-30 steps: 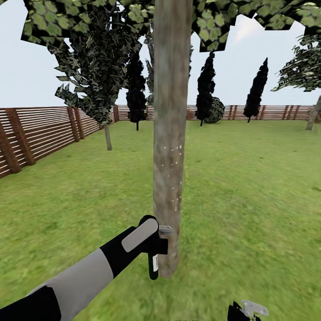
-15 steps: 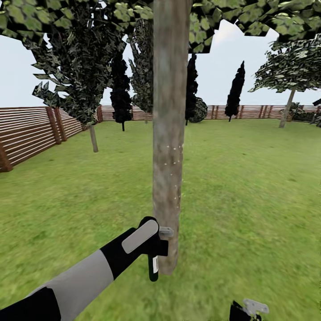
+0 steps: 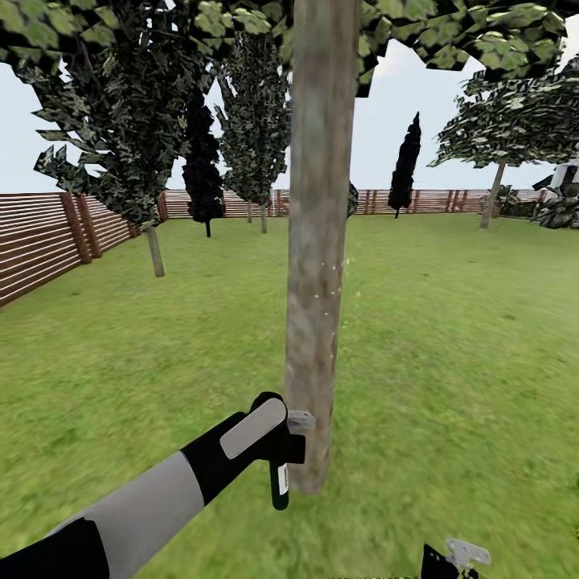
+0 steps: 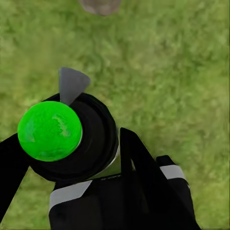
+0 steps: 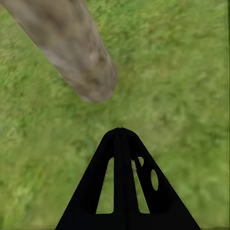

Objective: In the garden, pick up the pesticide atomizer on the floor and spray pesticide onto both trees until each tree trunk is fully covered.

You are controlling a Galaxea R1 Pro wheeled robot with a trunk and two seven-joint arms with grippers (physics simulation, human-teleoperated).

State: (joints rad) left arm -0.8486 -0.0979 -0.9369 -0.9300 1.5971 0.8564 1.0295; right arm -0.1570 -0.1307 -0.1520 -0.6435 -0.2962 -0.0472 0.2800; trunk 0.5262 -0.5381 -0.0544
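A straight grey-brown tree trunk [image 3: 318,265] rises in the middle of the head view, with a few pale specks [image 3: 326,273] on its bark. My left gripper [image 3: 281,452] is shut on the pesticide atomizer [image 3: 278,486], held low beside the trunk's base. Its grey nozzle [image 3: 300,418] is well short of the bark. In the left wrist view the atomizer [image 4: 91,143] is a black bottle with a bright green cap [image 4: 49,130], nozzle [image 4: 72,84] aimed toward the trunk base [image 4: 99,5]. My right gripper [image 3: 458,558] hangs low, shut and empty [image 5: 120,139], near the same trunk [image 5: 72,43].
Grass lawn [image 3: 450,346] spreads all around. A brown slat fence [image 3: 40,241] runs along the left and far side. A thin-trunked tree [image 3: 154,249] stands at left, dark narrow trees [image 3: 404,169] at the back, and a broad-canopied tree [image 3: 490,193] far right.
The whole view has shifted: the background slid left and the near trunk now sits slightly further right. My left arm holds the atomizer in the same pose by the trunk.
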